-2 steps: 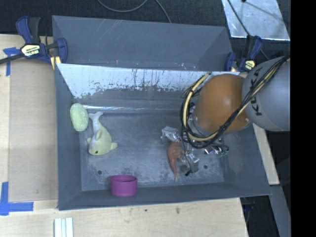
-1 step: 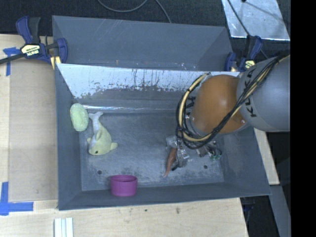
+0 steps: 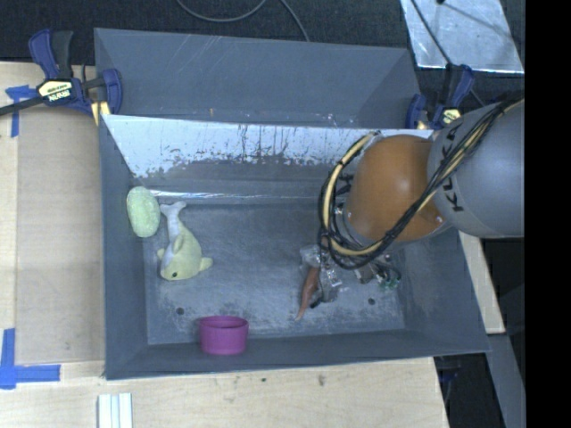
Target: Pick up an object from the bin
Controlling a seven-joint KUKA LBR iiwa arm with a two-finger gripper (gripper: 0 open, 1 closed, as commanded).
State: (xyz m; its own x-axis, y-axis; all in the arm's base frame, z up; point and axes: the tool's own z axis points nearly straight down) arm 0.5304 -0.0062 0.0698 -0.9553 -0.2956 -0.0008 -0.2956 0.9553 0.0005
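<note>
Hanging low over the floor of the bin [image 3: 268, 239], right of middle, the gripper [image 3: 326, 279] sits at the upper end of a slim brown stick-like thing [image 3: 307, 303] that slants toward the front wall. Whether the gripper is released or clenched on it I cannot tell. The thing looks light, stiff and narrow, likely to pivot, so a hold across its width near the middle seems best. A purple cup [image 3: 222, 335] and a yellow-green plush toy [image 3: 183, 259] lie well apart to the left.
</note>
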